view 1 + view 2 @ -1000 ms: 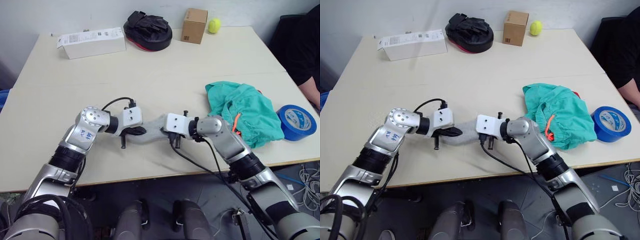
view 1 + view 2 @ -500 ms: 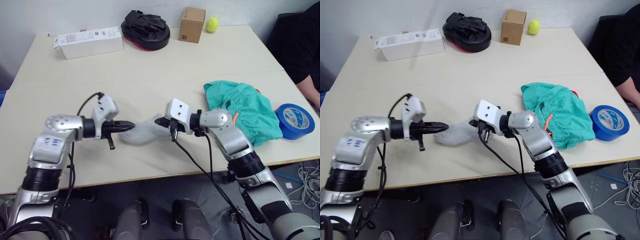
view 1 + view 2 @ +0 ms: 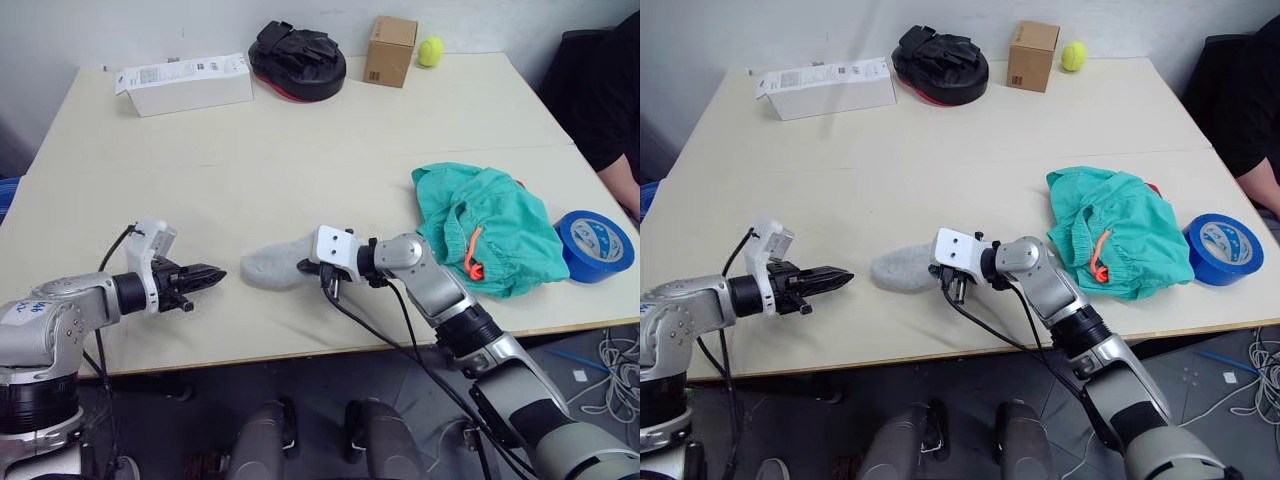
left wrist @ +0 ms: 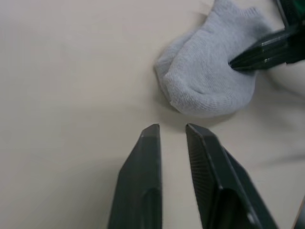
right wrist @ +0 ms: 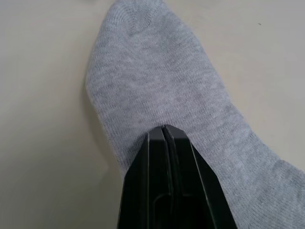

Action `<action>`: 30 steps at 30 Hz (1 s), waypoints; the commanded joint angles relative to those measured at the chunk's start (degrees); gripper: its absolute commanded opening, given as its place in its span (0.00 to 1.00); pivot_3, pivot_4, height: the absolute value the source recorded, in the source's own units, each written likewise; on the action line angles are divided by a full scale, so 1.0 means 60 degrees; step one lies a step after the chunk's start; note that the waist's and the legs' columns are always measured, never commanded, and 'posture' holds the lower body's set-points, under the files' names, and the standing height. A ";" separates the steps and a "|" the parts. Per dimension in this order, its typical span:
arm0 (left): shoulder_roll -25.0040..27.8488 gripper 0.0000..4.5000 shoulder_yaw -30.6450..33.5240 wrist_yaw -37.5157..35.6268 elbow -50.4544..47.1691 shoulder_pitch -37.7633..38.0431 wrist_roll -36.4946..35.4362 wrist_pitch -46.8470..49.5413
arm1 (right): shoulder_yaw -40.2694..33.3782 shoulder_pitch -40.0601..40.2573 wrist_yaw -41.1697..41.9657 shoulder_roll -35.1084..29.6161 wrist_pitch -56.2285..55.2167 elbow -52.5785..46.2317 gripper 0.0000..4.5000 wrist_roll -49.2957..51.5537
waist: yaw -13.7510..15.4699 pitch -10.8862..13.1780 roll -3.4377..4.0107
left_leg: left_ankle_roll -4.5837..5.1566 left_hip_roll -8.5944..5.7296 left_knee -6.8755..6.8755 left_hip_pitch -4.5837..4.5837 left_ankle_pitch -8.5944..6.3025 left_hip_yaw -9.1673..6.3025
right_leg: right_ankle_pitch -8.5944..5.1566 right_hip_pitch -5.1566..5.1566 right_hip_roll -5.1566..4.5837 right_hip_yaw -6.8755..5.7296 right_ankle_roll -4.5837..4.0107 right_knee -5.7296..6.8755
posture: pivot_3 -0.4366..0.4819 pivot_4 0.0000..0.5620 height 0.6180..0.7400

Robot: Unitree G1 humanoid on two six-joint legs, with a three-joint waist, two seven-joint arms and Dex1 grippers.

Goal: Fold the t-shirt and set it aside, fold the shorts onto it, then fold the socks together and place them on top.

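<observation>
Socks flat on the desk near its 6 o'clock edge, at 9 o'clock of the shorts. Right pincer closed, tips pressing the grey knit; left pincer narrowly parted, empty, just short of the toe. Best done pinning with the right, nipping both layers at the toe, folding over evenly.

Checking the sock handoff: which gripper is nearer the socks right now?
Right. The right gripper has its shut tips pressed onto the socks. The left gripper is apart from them on the robot's left, slightly open, with bare table between.
</observation>
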 commanded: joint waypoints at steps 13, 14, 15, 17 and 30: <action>-0.3162 0.75 0.1197 0.2445 0.1397 -0.1757 -0.0290 0.2247 | 0.0022 0.0028 -0.0240 0.0070 0.0118 0.0247 0.00 -0.0318 | 0.0042 -0.0025 -0.0040 | -0.0018 -0.0001 -0.0013 0.0046 -0.0002 -0.0004 | 0.0000 0.0039 0.0002 -0.0001 0.0000 0.0001 | 0.48 0.27 1.00; -0.3284 0.75 0.1195 0.2595 0.1582 -0.1845 -0.0218 0.2193 | 0.0015 0.0032 -0.0232 0.0062 0.0147 0.0216 0.00 -0.0318 | 0.0056 -0.0025 -0.0040 | -0.0022 -0.0002 -0.0022 0.0077 -0.0005 -0.0004 | 0.0000 0.0073 0.0001 -0.0002 0.0000 -0.0010 | 0.48 0.27 1.00; -0.3442 0.75 0.1299 0.2745 0.1791 -0.1961 -0.0167 0.2155 | 0.0000 0.0040 -0.0221 0.0059 0.0180 0.0183 0.00 -0.0320 | 0.0066 -0.0026 -0.0038 | -0.0026 -0.0002 -0.0031 0.0120 -0.0009 -0.0007 | 0.0000 0.0121 0.0000 -0.0005 0.0000 -0.0030 | 0.48 0.27 1.00; -0.3810 0.71 0.1723 0.3124 0.2300 -0.2263 -0.0043 0.2221 | -0.0025 0.0068 -0.0197 0.0051 0.0249 0.0095 0.00 -0.0325 | 0.0092 -0.0034 -0.0042 | -0.0030 -0.0004 -0.0031 0.0142 -0.0015 -0.0029 | 0.0000 0.0159 -0.0004 -0.0020 0.0000 -0.0055 | 0.48 0.27 1.00; -0.3675 0.01 0.2363 0.3463 0.3018 -0.3382 -0.0455 0.2620 | -0.0162 0.0162 -0.0268 0.0038 0.0564 -0.0172 0.00 -0.0249 | 0.0059 -0.0041 -0.0044 | -0.0040 -0.0013 -0.0055 0.0136 -0.0022 -0.0031 | 0.0001 0.0147 -0.0013 -0.0027 0.0002 -0.0060 | 0.48 0.27 1.00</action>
